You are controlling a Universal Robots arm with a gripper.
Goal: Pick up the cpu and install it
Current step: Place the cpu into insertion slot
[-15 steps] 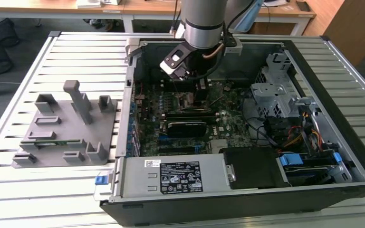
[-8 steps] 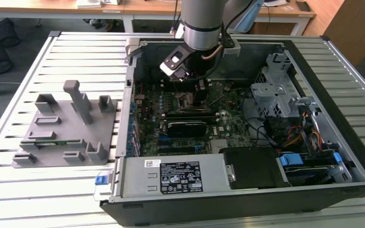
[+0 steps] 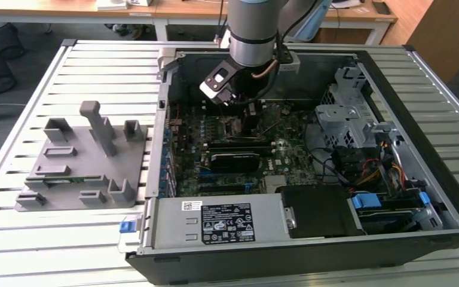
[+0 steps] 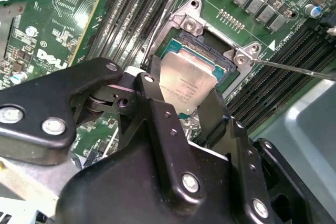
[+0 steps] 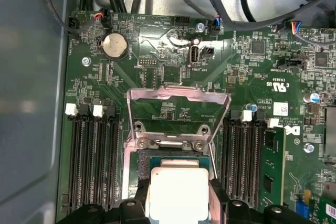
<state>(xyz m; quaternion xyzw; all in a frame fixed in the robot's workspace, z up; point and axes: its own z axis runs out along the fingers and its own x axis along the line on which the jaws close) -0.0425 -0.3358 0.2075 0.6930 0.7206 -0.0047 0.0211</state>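
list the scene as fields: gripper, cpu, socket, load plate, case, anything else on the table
gripper: shut on the cpu, gripping two opposite edges, inside the computer case
cpu: silver top up, held over the cpu socket; seated or not, cannot tell
cpu socket: open, on the green motherboard
load plate: swung up off the socket
computer case: lying open on a slatted table
grey holder: on the table, at the exterior view's left of the case

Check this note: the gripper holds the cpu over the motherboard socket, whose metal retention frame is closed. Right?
One detail is wrong. The gripper holds the cpu over the socket, but the metal retention frame is swung open, as the first wrist view shows.
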